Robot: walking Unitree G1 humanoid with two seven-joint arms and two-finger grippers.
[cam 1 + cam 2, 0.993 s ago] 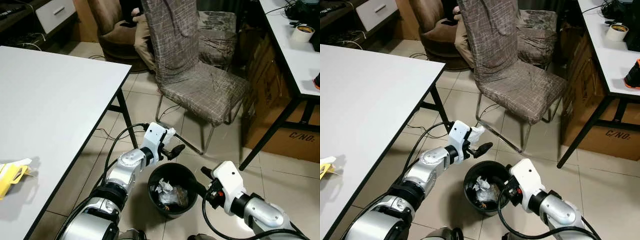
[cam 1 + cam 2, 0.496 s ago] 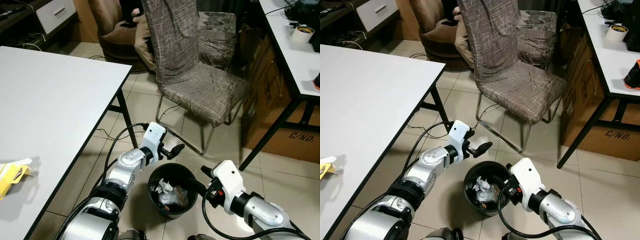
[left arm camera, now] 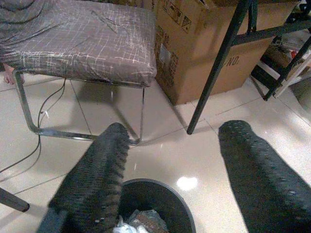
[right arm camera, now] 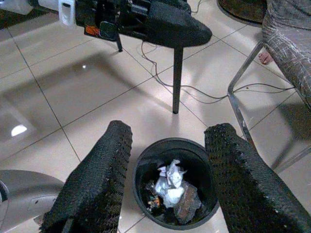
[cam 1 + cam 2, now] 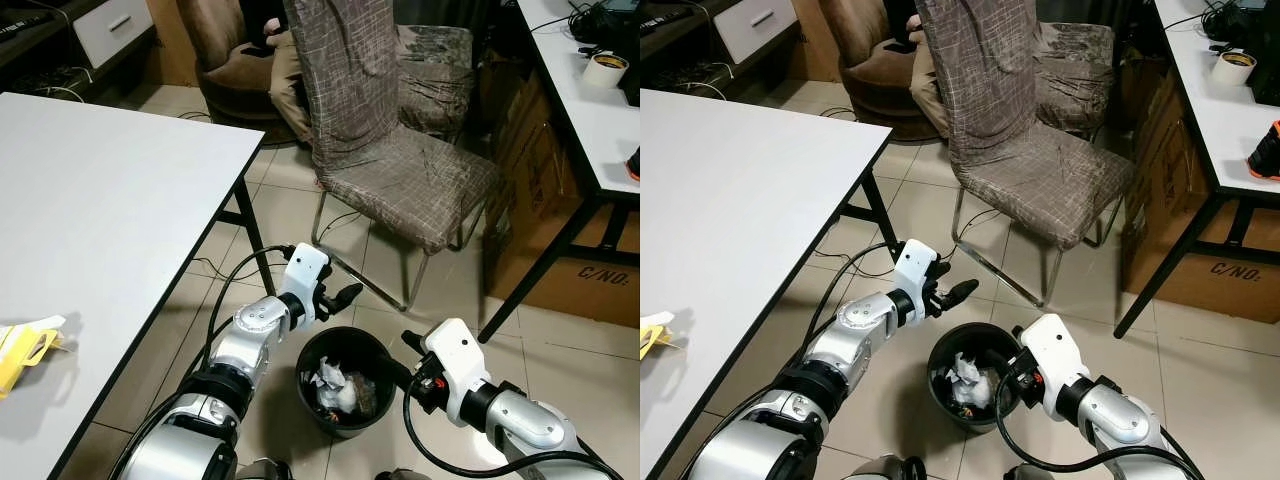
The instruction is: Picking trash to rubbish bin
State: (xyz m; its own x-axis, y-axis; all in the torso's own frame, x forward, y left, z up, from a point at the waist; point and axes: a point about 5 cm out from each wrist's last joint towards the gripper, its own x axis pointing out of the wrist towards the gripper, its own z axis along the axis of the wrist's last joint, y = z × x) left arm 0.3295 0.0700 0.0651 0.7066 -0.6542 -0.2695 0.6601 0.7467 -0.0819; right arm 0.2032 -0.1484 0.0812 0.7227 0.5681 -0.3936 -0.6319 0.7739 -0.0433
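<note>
A black round rubbish bin stands on the tiled floor between my arms, holding crumpled white paper and brown scraps. My left gripper hovers just above the bin's far-left rim, open, with nothing between its fingers. My right gripper sits low at the bin's right side, open and empty, its fingers pointing over the bin. A yellow-and-white wrapper lies on the white table at my left, near its front edge.
A fabric-covered chair on a metal frame stands just beyond the bin, with cables on the floor by the table leg. A second desk and a cardboard box are at the right. A person's leg shows by an armchair at the back.
One second ago my left gripper held a white crumpled piece over the bin; now its fingers are empty and the gripper has hardly moved. The right arm has barely moved.
</note>
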